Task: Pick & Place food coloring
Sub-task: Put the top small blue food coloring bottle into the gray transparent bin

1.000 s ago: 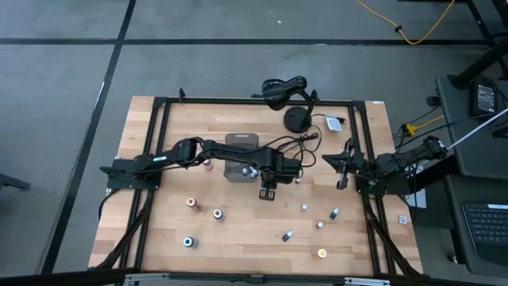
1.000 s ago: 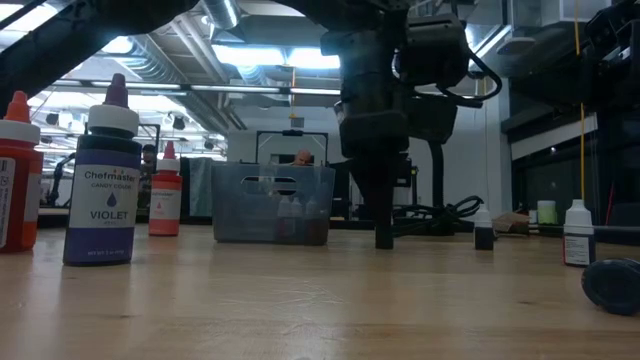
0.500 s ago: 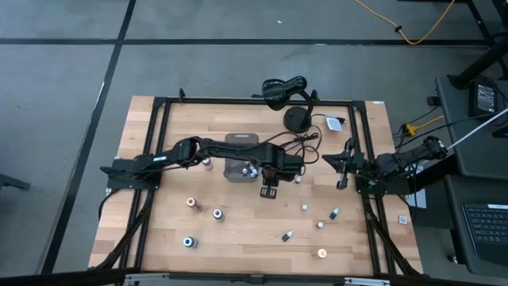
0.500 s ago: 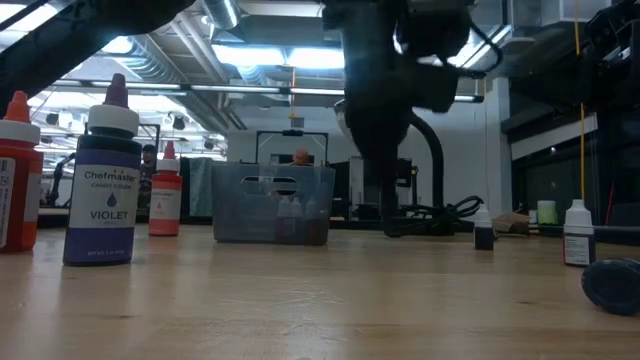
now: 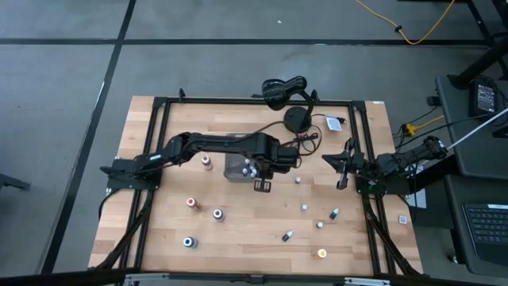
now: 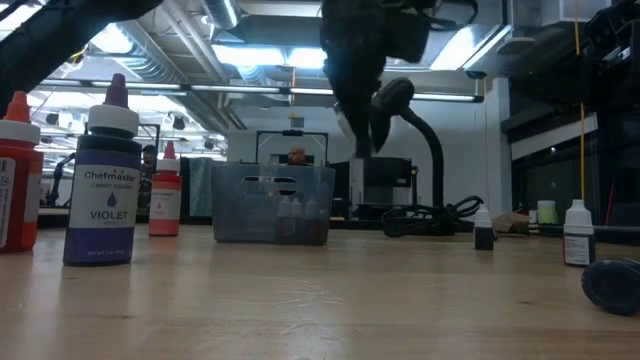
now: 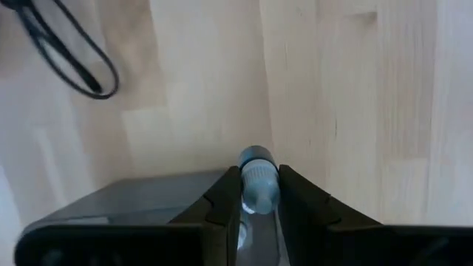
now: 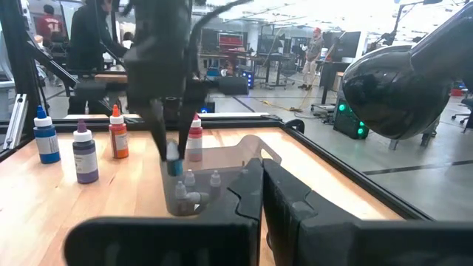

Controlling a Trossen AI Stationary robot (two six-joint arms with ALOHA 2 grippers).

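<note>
1. Your left gripper (image 7: pixel 252 193) is clamped on a small food coloring bottle (image 7: pixel 258 182), its pale blue cap poking out between the fingertips; in the right wrist view the same bottle (image 8: pixel 174 164) hangs from the jaws right over the clear tray (image 8: pixel 222 166).

2. A second ago that gripper sat low near the tabletop, on the near side of the tray. Now, in the high view, it (image 5: pixel 261 183) has pulled in to the tray's near edge, and the low view shows it lifted well above the table. So the pick looks done and you're on the carry.

3. The tray (image 5: pixel 242 160) already holds a few bottles (image 8: pixel 194 182); this one is not yet in with them.

4. Loose bottles wait around the table: an orange-capped one (image 5: pixel 191 202), a blue-capped one (image 5: pixel 189 241), and several more toward the right (image 5: pixel 321 225), well apart from the tray.

5. Your right gripper (image 5: pixel 342 184) is parked at the table's right side, fingers clenched on nothing.

6. My read: get fully over the tray, lower, then let go, minding the bottles already inside.
</note>
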